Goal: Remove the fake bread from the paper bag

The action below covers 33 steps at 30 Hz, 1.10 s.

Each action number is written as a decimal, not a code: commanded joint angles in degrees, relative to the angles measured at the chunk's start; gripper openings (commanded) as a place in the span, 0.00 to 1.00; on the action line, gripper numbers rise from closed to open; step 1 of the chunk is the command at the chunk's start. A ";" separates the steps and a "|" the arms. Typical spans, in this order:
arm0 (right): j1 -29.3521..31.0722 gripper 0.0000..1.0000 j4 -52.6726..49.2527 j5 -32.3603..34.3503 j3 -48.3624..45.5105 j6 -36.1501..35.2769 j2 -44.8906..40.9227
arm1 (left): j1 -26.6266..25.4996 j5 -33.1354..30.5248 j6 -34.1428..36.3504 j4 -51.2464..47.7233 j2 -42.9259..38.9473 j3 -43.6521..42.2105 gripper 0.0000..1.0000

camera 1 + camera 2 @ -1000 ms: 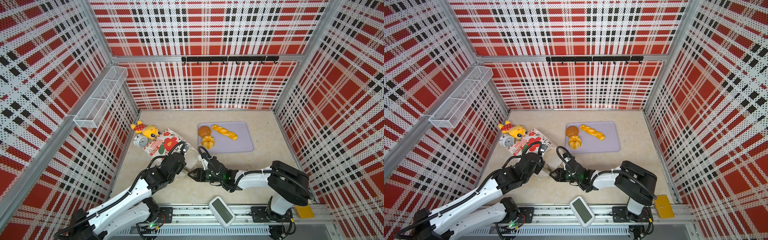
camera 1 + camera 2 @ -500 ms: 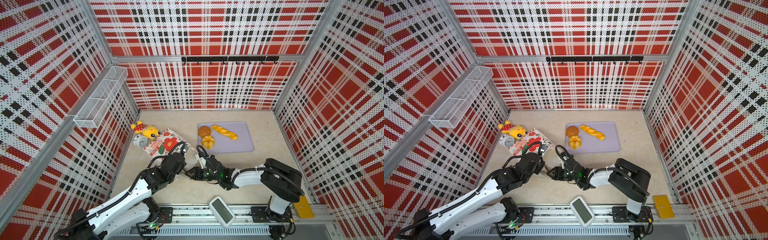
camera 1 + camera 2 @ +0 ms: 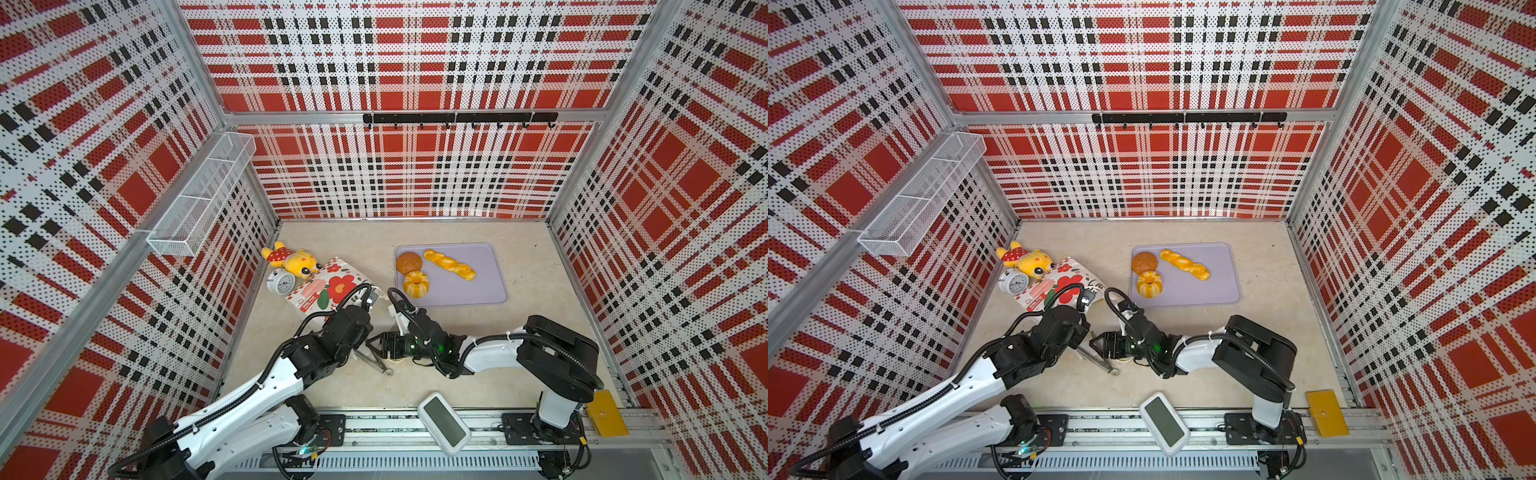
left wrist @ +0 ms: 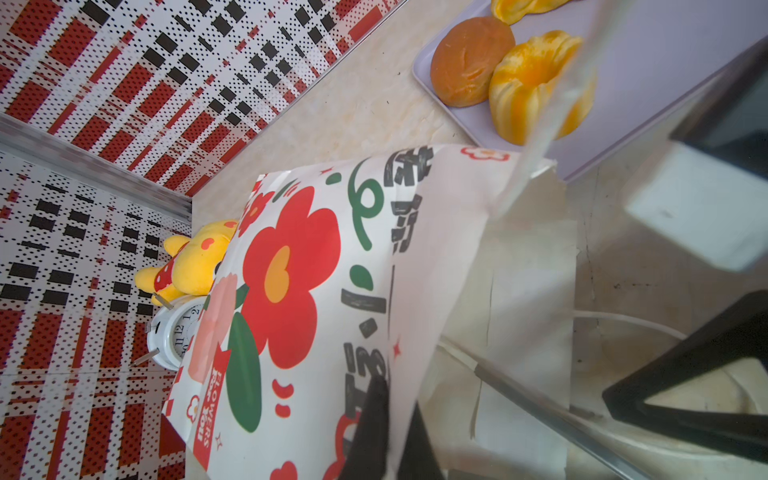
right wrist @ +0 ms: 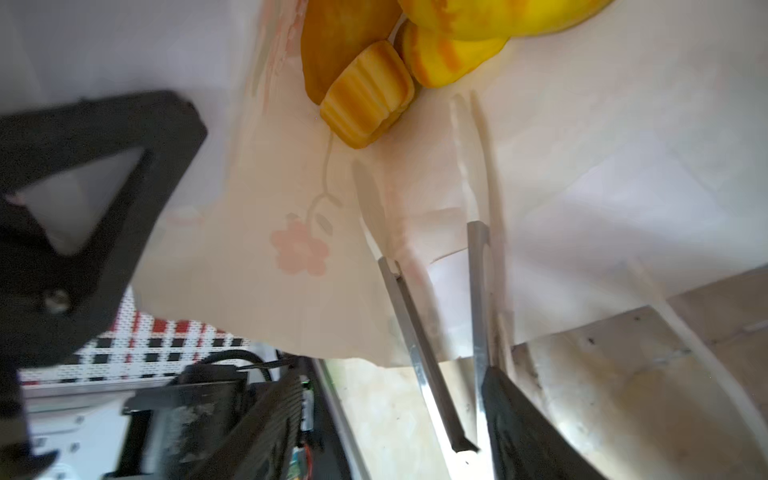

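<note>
Since the tabletop [image 3: 565, 313] is the only support, the bag [image 3: 332, 286] lies on its broad side, flowers up and mouth toward the arms. I judge this lets a reach go in level rather than from above. Beside it, the tray [image 3: 486, 286] takes what comes out. A twist [image 3: 449, 264], a ring [image 3: 415, 284] and a bun [image 3: 409, 262] lie there, so the task looks partly done. The left fingers [image 4: 370, 424] are clamped on the bag's upper lip, apparently lifting it to keep the mouth open. The right fingers [image 5: 166, 120] stand wide at the mouth with the tongs [image 5: 419, 353] between them. One tong arm rests against a finger and the other is clear, so nothing is squeezed. More bread [image 5: 365, 95] sits deep inside the bag, just past the tong tips.
</note>
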 commanded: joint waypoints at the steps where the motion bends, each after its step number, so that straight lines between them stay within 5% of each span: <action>1: 5.67 0.74 13.66 15.58 -5.70 -18.45 1.49 | -0.23 -0.84 -0.75 0.82 0.30 0.61 0.00; 3: 8.22 0.82 28.96 19.83 -9.07 -21.95 7.14 | -0.23 -0.76 -0.83 0.73 0.36 0.63 0.00; 4: 9.64 1.00 37.86 20.96 -9.96 -25.62 10.82 | -0.23 -0.67 -0.85 0.65 0.30 0.62 0.00; 6: 12.11 1.00 45.37 24.52 -9.15 -31.27 15.54 | -0.30 -0.80 -0.90 0.71 0.22 0.60 0.00; 14: 12.04 0.99 36.44 26.30 -6.83 -34.20 15.02 | -0.24 -0.69 -0.97 0.72 0.32 0.71 0.00; 24: 9.91 0.79 13.99 24.02 -2.62 -33.38 10.25 | 0.12 -0.24 -0.91 1.00 0.41 0.80 0.00; 33: 9.80 0.78 4.73 20.81 4.85 -35.39 15.32 | 2.43 1.91 -0.64 1.77 1.33 1.24 0.00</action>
